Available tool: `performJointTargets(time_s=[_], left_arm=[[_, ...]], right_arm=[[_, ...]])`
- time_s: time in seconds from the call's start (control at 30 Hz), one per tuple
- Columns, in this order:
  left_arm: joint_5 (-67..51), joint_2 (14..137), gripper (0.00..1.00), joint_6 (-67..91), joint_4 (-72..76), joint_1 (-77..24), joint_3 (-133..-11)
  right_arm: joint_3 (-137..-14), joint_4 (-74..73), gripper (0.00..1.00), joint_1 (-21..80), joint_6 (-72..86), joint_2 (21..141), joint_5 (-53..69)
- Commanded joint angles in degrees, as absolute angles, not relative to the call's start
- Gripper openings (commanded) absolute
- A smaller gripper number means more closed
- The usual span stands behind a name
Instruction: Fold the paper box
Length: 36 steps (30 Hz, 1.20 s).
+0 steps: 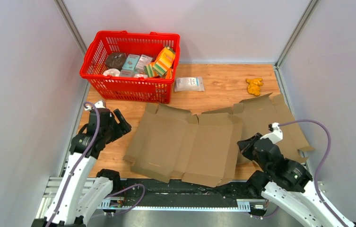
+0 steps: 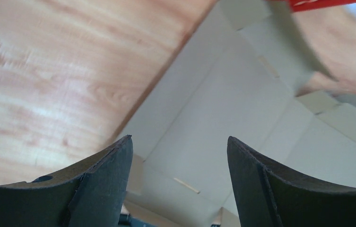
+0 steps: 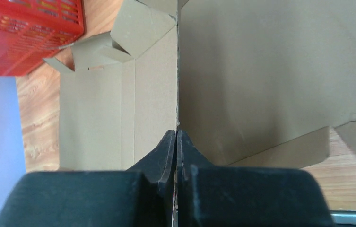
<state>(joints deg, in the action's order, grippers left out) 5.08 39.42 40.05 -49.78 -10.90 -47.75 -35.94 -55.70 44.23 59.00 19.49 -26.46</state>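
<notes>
Paper box [image 1: 185,144] flat, unfolded, middle of table [image 1: 223,87] by near edge. Right gripper [image 1: 242,143] pinched tight on its right edge. Left gripper [image 1: 124,124] wide open, empty, near left edge, just beside it.

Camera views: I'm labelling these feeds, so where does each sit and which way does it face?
Top external: above and behind the arm bases, looking down on the table; left arm, right arm, paper box and red basket show.
Left wrist: on the left arm, looking past its open left end effector at box and table.
Right wrist: on the right arm, looking along the right end effector, shut on a box flap.
Shared: both wrist views catch the box and basket.
</notes>
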Motion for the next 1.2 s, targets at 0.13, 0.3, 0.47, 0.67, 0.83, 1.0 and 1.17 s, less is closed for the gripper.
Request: performJointTargets(time_s=[0.13,0.3,0.47,0.67,0.83,1.0,1.17], left_arm=[[6.4,46.3,0.81,48.4,-63.0,-11.0,-48.5],[11.2,41.1,0.81,53.2,-66.1,-11.0,-44.0],[10.6,39.1,0.79,58.9,-71.9,-11.0,-40.3],[2.4,35.4,0.70,68.3,-71.2,-11.0,-32.3],[0.8,34.6,0.68,70.7,-59.3,-10.9,-24.8],[1.2,36.4,0.69,72.1,-50.7,-10.9,-21.7],[6.0,36.0,0.42,70.9,-51.1,-10.9,-23.2]], right_arm=[[-37.1,-50.5,0.72,44.4,52.1,17.1,-29.3],[-43.1,-47.9,1.00,44.3,39.7,28.7,-27.6],[-47.7,-41.9,1.00,44.3,30.9,39.8,-20.8],[-47.6,-33.4,1.00,44.4,30.7,45.0,-14.9],[-45.1,-28.7,1.00,44.4,32.8,44.7,-12.2],[-44.1,-30.4,1.00,44.3,32.8,44.0,-12.1],[-43.1,-31.2,1.00,44.3,32.7,42.0,-13.4]])
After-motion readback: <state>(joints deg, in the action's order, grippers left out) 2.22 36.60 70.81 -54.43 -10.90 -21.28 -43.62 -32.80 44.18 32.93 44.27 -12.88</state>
